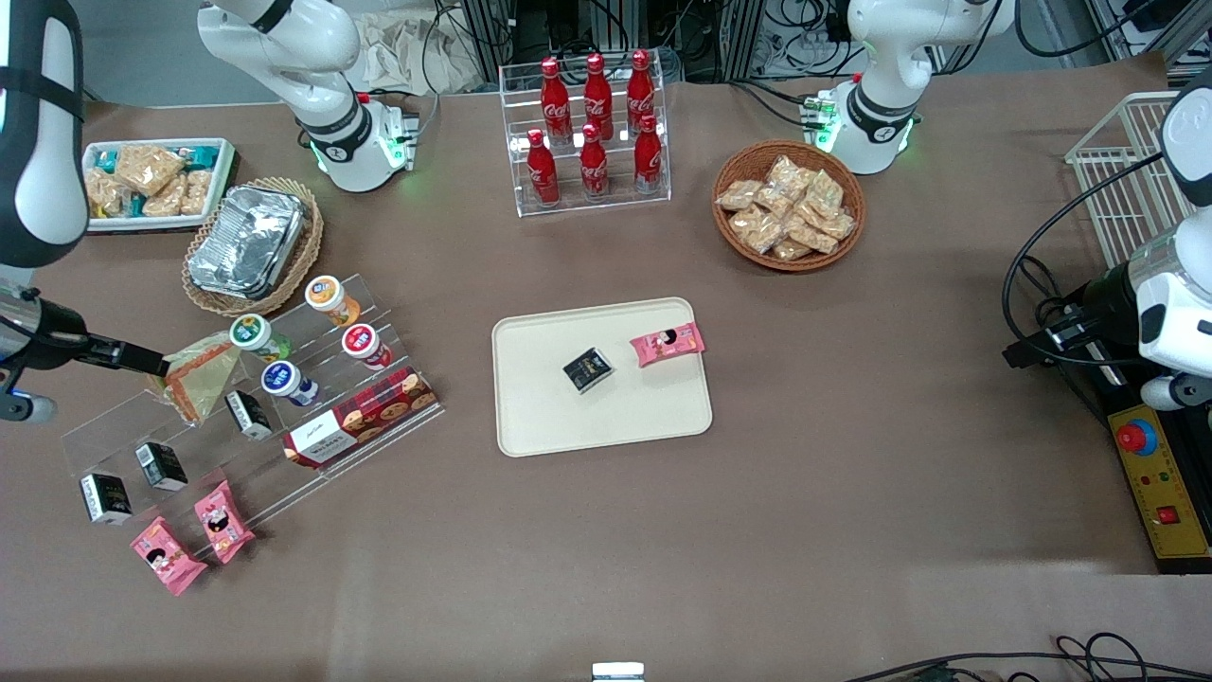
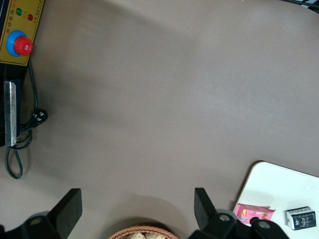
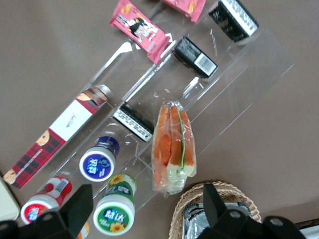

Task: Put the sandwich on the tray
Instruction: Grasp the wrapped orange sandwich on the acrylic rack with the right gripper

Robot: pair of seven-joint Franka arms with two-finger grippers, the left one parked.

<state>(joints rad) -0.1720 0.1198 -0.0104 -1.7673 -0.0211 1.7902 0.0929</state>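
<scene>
The sandwich (image 1: 197, 376), a clear-wrapped wedge with orange and green layers, lies on the upper step of a clear acrylic rack (image 1: 123, 426) toward the working arm's end of the table. It also shows in the right wrist view (image 3: 173, 148). My gripper (image 1: 151, 364) hovers well above it, open and empty. In the right wrist view the gripper (image 3: 147, 209) has its fingers spread wide, and the sandwich's wide end reaches about level with the fingertips. The cream-beige tray (image 1: 568, 417) lies mid-table and holds a small black box (image 1: 587, 369) and a pink packet (image 1: 668, 343). Its corner shows in the left wrist view (image 2: 279, 181).
The rack also holds round cups (image 1: 250, 333), small black boxes (image 1: 248, 414) and a red plaid box (image 1: 360, 417). A wicker basket of foil containers (image 1: 248, 244) stands close to the rack. Pink packets (image 1: 223, 521) lie nearer the camera. A cola rack (image 1: 592, 133) and a snack basket (image 1: 788, 206) stand farther back.
</scene>
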